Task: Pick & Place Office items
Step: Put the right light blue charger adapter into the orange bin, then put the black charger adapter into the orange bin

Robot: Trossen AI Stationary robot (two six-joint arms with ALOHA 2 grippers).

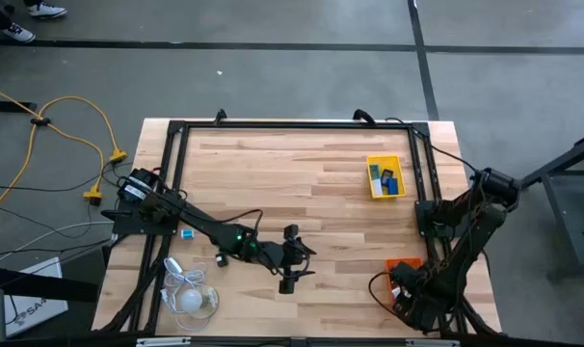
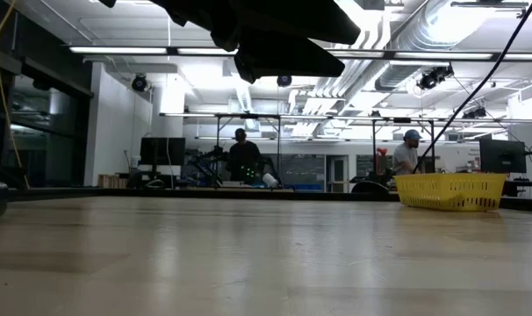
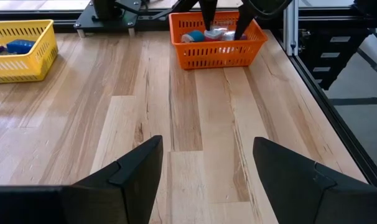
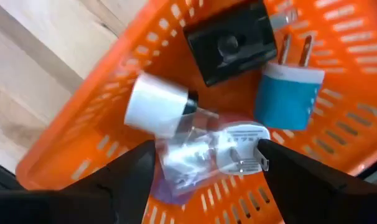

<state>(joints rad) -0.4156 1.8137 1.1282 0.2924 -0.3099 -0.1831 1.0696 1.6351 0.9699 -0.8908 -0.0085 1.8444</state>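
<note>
Office items are found in two trays. The left gripper [image 1: 290, 258] is stretched out well above the middle of the worktop's [image 1: 302, 183] near half, jaws wide and empty. The right gripper [image 4: 207, 163] hangs just above the orange tray [image 1: 401, 266] at the near right, jaws wide, nothing held. In that tray lie a blue plug [image 4: 287, 99], a black adapter [image 4: 231, 41], a white adapter [image 4: 155, 104] and a clear-bagged white piece [image 4: 223, 152]. Blue and dark pieces are seen in the yellow tray [image 1: 385, 161], far right.
</note>
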